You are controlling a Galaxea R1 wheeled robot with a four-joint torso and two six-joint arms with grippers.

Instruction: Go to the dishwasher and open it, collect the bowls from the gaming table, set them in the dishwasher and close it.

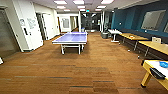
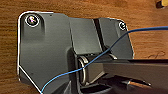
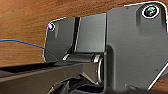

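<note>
The head view looks down a long room with a brown wood-patterned floor (image 1: 82, 70). At the near right edge stands the gaming table (image 1: 150, 65), with yellow frame and legs and a white top; a bright blue bowl (image 1: 164, 64) sits on that top beside a dark flat object (image 1: 157, 73). A blue table-tennis table (image 1: 71, 38) stands farther off, left of centre. Yellow-topped desks (image 1: 152, 45) line the teal right wall (image 1: 130, 17). Whether either gripper's fingers are released or clenched cannot be told.
</note>
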